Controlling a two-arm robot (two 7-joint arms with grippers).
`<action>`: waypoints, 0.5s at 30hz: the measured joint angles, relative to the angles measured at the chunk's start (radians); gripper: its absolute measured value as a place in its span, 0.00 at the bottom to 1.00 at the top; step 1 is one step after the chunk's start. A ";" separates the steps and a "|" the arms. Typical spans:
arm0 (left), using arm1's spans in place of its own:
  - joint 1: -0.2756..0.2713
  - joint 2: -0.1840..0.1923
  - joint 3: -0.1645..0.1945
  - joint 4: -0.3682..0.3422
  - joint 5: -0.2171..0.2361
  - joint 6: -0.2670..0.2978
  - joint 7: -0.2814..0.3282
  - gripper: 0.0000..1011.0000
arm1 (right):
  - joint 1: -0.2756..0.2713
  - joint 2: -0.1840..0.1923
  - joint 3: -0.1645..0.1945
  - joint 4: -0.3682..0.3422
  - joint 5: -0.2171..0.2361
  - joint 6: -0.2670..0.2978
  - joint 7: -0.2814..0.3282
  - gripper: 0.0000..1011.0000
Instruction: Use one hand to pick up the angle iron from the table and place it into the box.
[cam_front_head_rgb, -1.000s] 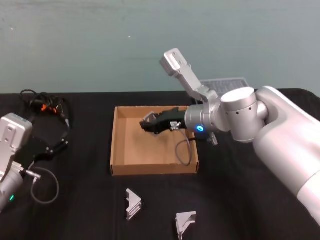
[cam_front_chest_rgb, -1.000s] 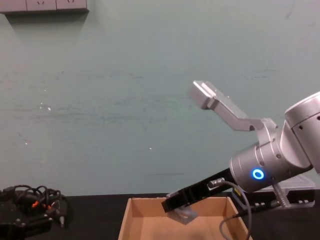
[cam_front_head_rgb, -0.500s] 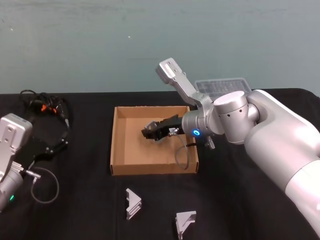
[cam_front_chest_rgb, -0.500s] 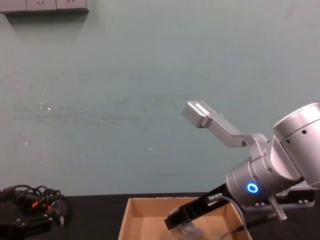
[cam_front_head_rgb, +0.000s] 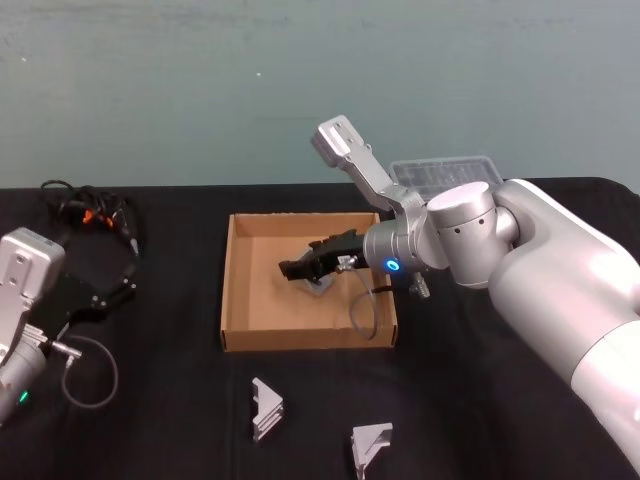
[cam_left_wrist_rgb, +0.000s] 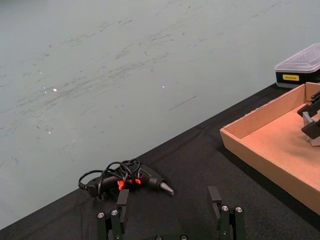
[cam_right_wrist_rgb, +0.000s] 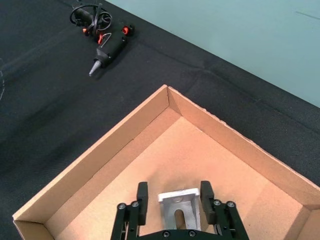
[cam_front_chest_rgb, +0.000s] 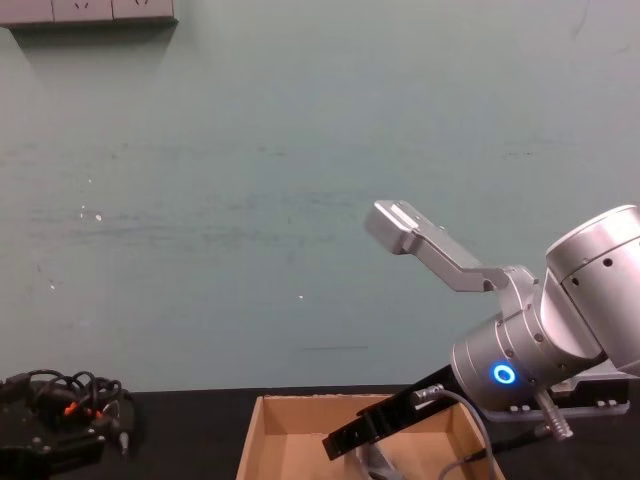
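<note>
R gripper (cam_front_head_rgb: 295, 270) dropped lower into 1 box (cam_front_head_rgb: 233, 300), fingers spread, angle iron 1 (cam_right_wrist_rgb: 179, 210) between; iron 2 (cam_front_head_rgb: 266, 407), iron 3 (cam_front_head_rgb: 370, 446) on table (cam_front_head_rgb: 180, 420). L gripper (cam_left_wrist_rgb: 170, 220) parked, fingers apart.

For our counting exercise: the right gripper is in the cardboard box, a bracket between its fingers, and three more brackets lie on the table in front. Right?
The head view shows two brackets, not three, on the table before the box. The right gripper and its bracket are as stated; the left gripper is parked at the left.

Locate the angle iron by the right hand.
Head view: the angle iron sits inside the box, right of centre, between the open fingers of the right hand.
</note>
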 joint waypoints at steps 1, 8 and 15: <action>0.000 0.000 0.000 0.000 0.000 0.000 0.000 0.99 | 0.000 0.000 0.000 0.000 0.000 0.000 0.000 0.65; 0.000 0.000 0.000 0.000 0.000 0.000 0.000 0.99 | -0.001 0.001 0.000 -0.001 0.001 0.001 0.000 0.88; 0.000 0.000 0.000 0.000 0.000 0.000 0.000 0.99 | -0.001 0.001 0.000 -0.002 0.001 0.001 -0.001 0.99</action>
